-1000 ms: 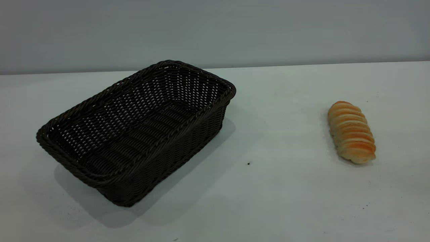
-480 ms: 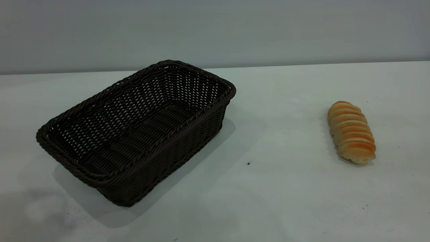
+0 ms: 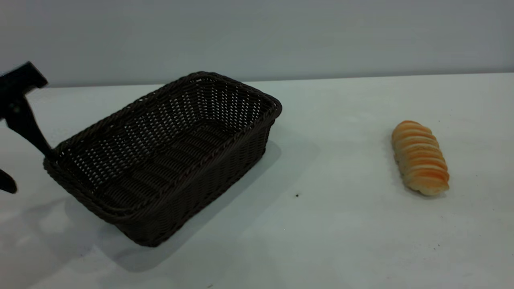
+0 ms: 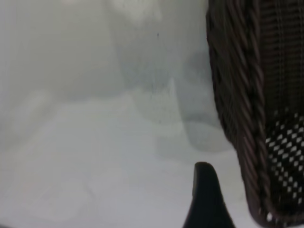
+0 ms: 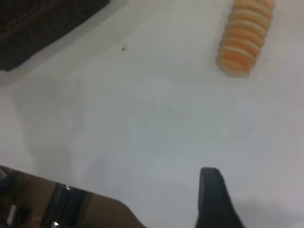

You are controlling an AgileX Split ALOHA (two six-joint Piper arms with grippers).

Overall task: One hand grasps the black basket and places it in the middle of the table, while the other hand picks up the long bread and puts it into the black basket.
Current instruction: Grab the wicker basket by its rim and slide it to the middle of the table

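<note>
Exterior view, left gripper (image 3: pixel 14 160) spread beside black basket (image 3: pixel 168 152), long bread (image 3: pixel 419 157) apart.

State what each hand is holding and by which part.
Nothing is held. The left hand hangs open beside the black basket; the long bread lies untouched.

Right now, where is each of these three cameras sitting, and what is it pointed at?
Exterior view: outside the rig, looking down across the table at the black basket and long bread; the left gripper enters at its left edge.
Left wrist view: on the left arm, close beside the basket's rim; one fingertip shows.
Right wrist view: on the right arm, above the table, bread ahead; one fingertip shows.
Shared: all three show the basket.
</note>
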